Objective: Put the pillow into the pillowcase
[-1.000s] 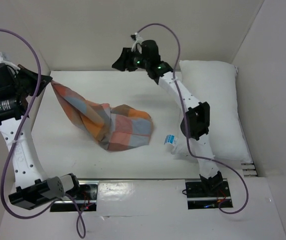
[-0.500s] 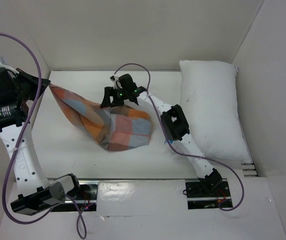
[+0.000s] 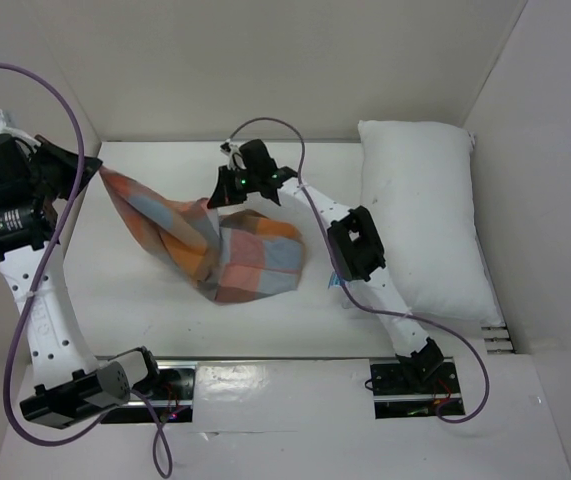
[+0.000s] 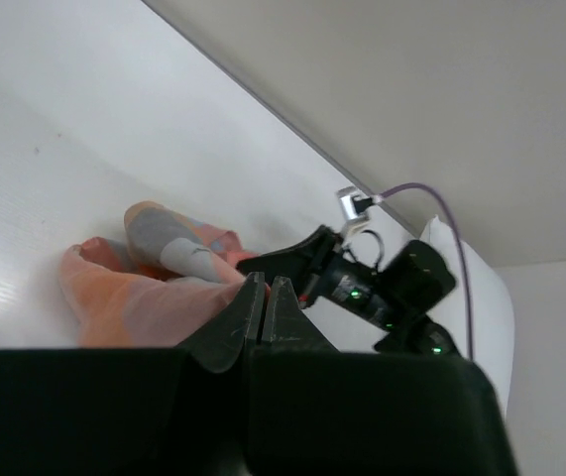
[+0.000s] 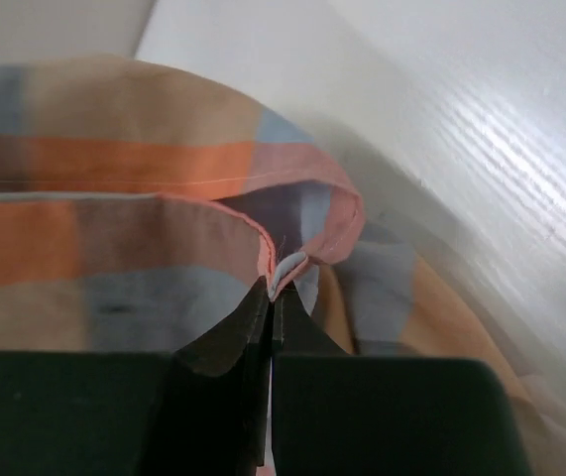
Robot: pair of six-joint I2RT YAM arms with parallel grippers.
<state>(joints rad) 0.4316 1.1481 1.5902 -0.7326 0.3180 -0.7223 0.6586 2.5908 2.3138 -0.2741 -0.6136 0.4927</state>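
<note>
Overhead, at far left, the left gripper [image 3: 87, 170] hangs above the table [image 3: 145, 310], its fingers pressed together on one corner of the pillowcase [image 3: 240, 255]. The pillowcase is thin, soft cloth in big checks of orange, light blue and grey. From the lifted corner it slopes down in folds to a rumpled heap near the table's middle. At the heap's far edge the right gripper [image 3: 215, 195] pinches the hem. Its wrist view shows dark fingertips [image 5: 233, 347] closed on a small fold of pinkish hem where the cloth's edge curls open. Right of that, the white right arm stretches across the table, and a small blue label [image 3: 336, 284] shows just beside it. The pillow [image 3: 420, 220] is plump, plain white and rectangular. It lies lengthways along the right wall, apart from the pillowcase. Purple cables [image 3: 265, 121] loop above both arms.
</note>
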